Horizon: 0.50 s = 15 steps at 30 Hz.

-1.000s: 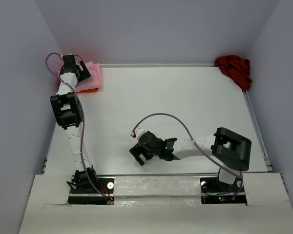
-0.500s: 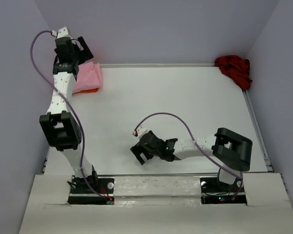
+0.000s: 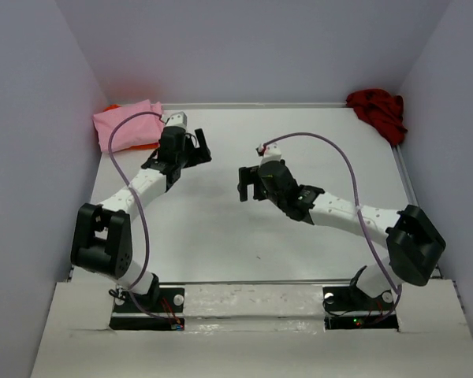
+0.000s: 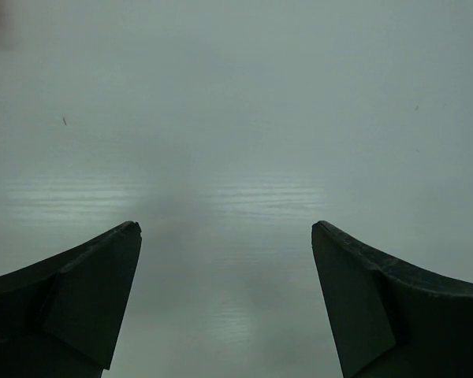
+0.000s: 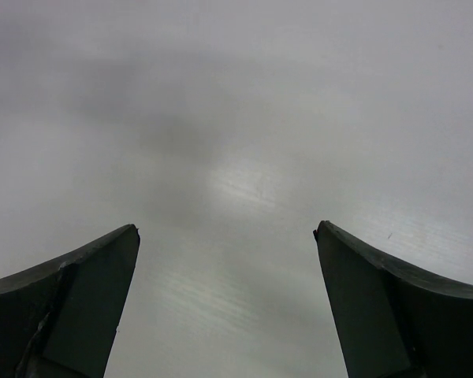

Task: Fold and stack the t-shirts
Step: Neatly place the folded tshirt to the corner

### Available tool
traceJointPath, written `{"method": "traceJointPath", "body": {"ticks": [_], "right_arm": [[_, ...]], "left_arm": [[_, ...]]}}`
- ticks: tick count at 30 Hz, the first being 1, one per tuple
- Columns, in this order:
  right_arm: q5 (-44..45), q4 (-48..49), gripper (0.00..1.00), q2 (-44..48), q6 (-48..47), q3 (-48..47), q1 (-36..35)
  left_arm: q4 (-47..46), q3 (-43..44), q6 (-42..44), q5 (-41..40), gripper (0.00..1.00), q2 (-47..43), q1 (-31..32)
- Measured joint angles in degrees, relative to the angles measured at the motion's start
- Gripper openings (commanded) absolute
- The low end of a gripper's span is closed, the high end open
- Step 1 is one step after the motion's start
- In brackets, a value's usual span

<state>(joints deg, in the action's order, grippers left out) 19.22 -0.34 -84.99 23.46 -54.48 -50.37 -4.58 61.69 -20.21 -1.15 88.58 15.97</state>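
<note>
Hovering over middle of bench [image 3: 221,236], both arms reach inward, their end effectors near each other but apart. Left end effector [image 3: 195,148]: fingers spread wide, gripping nothing, only bench surface between them in wrist view. Right end effector [image 3: 248,183]: likewise spread, gripping nothing. Pink t-shirt [image 3: 126,124] lies flat in far-left corner, on top of orange t-shirt [image 3: 110,108], only orange edge showing. Dark red t-shirt [image 3: 376,110] crumpled in far-right corner, well apart from both arms.

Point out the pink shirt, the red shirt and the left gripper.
pink shirt [image 3: 126,126]: top view, middle of the cloth.
red shirt [image 3: 376,110]: top view, middle of the crumpled heap.
left gripper [image 4: 225,227]: left wrist view, midway between its fingertips.
</note>
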Motion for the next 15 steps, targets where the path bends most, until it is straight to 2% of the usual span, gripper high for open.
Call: {"method": "traceJointPath", "body": {"ticks": [2,6,15], "right_arm": [[2.0,-1.0,1.0,-1.9,-0.1,-4.1,1.4],[3.6,-1.2,1.0,-6.7,-0.1,-10.2,4.4],[4.2,-2.4,0.98,-16.4,-0.1,-12.8,16.0]], "left_arm": [[-1.3,-5.0,-1.1,-1.1,0.99,-1.9,1.7],[-6.0,-9.6,-1.5,-4.7,0.99,-2.8,6.2],[-15.1,-15.2,-1.2,-7.3,0.99,-2.3,12.3]]}}
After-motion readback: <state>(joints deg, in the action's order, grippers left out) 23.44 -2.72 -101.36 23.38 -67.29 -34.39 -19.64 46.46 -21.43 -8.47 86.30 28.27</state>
